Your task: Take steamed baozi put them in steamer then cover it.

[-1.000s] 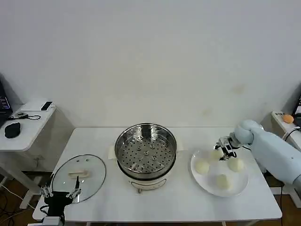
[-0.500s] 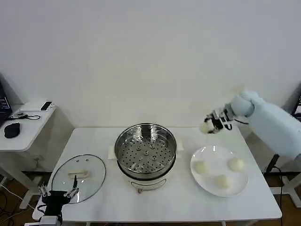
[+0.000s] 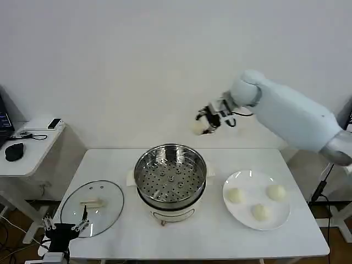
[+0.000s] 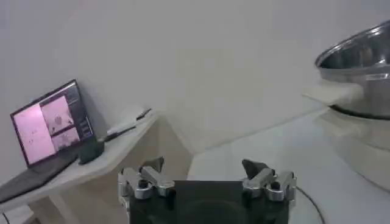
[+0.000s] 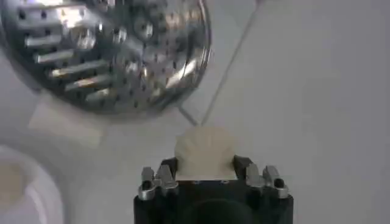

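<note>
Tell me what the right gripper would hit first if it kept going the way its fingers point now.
Judging by the right wrist view, the right gripper, shut on a baozi, points down at the table just beside the steamer. The bun would probably meet the tabletop first, though depth is unclear.

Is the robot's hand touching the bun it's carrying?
Touching. In the right wrist view, the right gripper has its fingers pressed against both sides of the bun.
</note>
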